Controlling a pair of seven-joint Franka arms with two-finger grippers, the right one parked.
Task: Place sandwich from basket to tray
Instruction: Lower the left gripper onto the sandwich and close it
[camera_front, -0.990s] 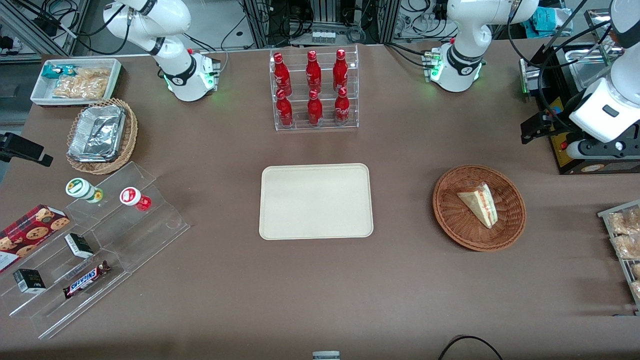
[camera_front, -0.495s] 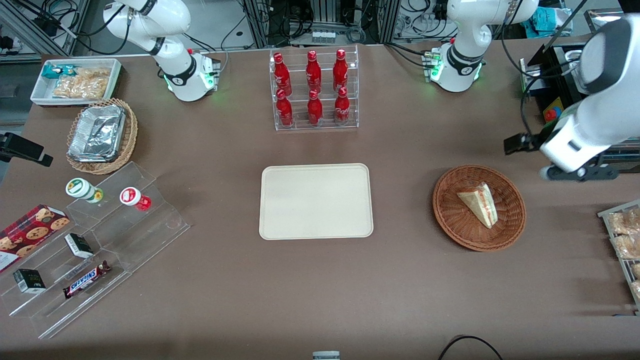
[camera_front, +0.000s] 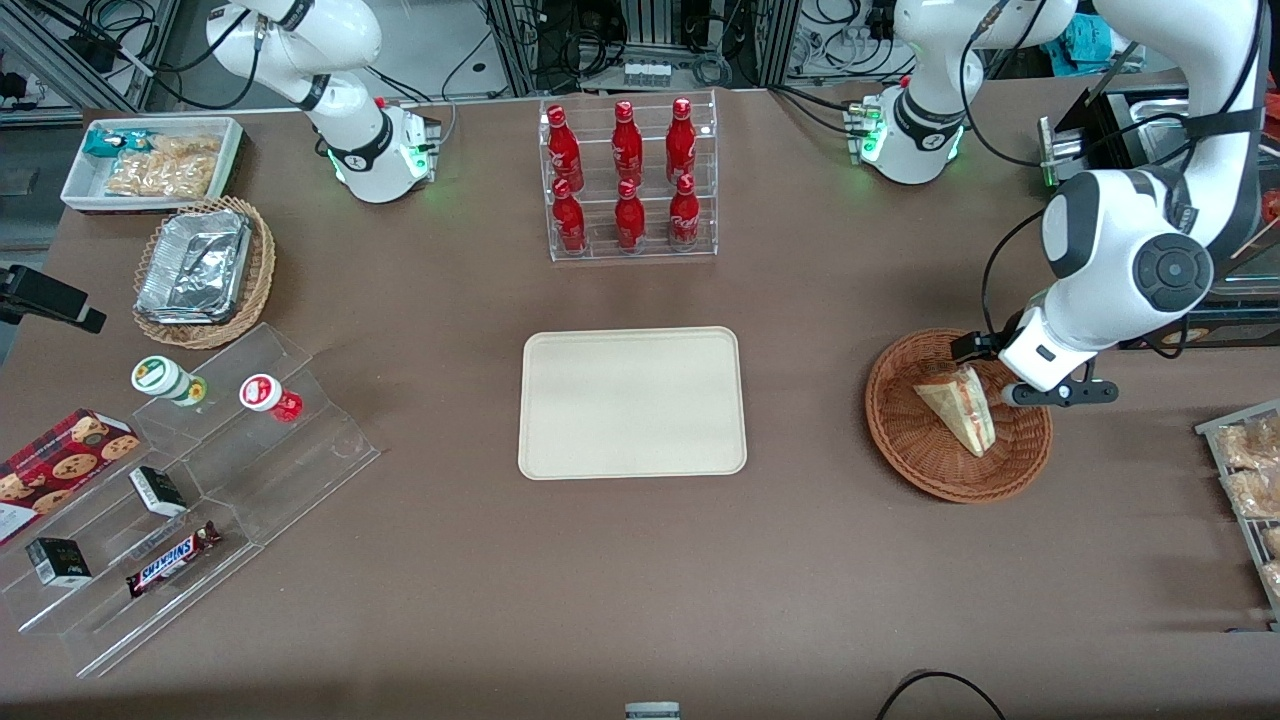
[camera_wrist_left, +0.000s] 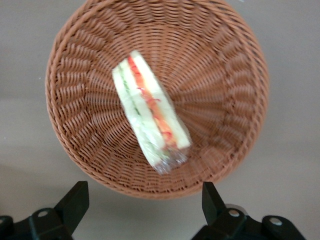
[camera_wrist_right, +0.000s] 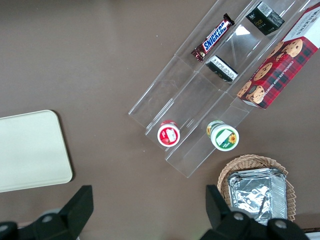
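Observation:
The sandwich, a white bread wedge with red and green filling, lies in the reddish-brown wicker basket toward the working arm's end of the table. In the left wrist view the sandwich lies wrapped in clear film in the middle of the basket. My left gripper hangs above the basket's rim on the working arm's side. It is open and empty, with its fingers wide apart. The cream tray lies bare at the table's middle and also shows in the right wrist view.
A clear rack of red bottles stands farther from the camera than the tray. A rack of baked snacks lies at the working arm's table edge. Acrylic steps with snacks, a foil-filled basket and a white bin lie toward the parked arm's end.
My left arm has come down almost straight and now hangs over the basket's rim. The sandwich and basket have not moved.

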